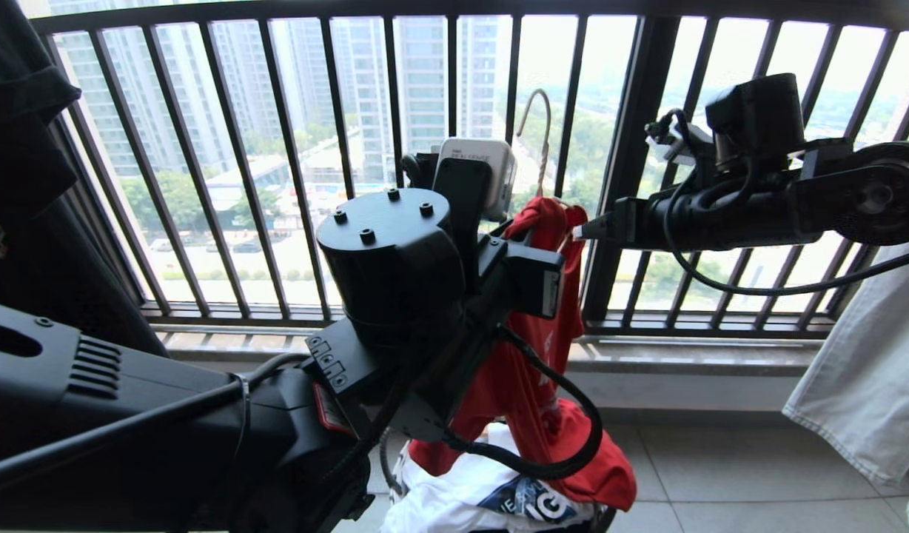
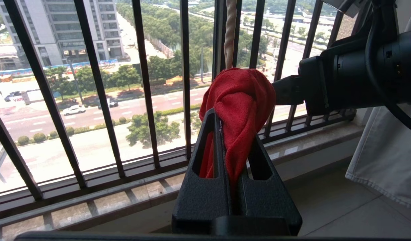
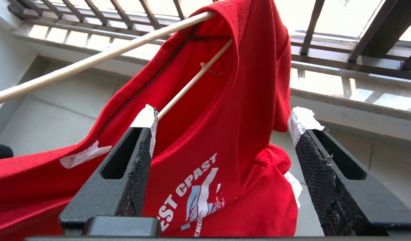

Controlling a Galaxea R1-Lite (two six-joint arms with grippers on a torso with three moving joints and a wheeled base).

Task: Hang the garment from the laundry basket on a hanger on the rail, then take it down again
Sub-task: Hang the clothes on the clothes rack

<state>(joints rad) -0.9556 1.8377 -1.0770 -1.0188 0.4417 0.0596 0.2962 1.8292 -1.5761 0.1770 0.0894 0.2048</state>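
laundry basket (image 1: 599,518): white printed T-shirt (image 1: 462,500) inside | left hand (image 2: 234,134) clamped on red garment (image 2: 240,97) at hanger (image 2: 229,33) neck | right hand (image 3: 222,117) apart, beside garment

The garment (image 1: 543,348) hangs on the hanger (image 1: 539,133), before the window railing (image 1: 277,170).

Left arm (image 1: 203,422) — matt black casing with a ribbed vent grille, a slot and small screws. Wrist drum (image 1: 391,252): black cylinder, four screw heads on its flat top. White camera (image 1: 477,174) box behind it (grey lettering). Braided black cable (image 1: 565,444) looped below. Right arm (image 1: 795,196) — black tube, round joint cap, thin black cables. Left gripper (image 2: 237,140): black textured wedge fingers with cut-out windows. Right gripper (image 3: 222,124): the same, with white tape (image 3: 304,120) on the tips.
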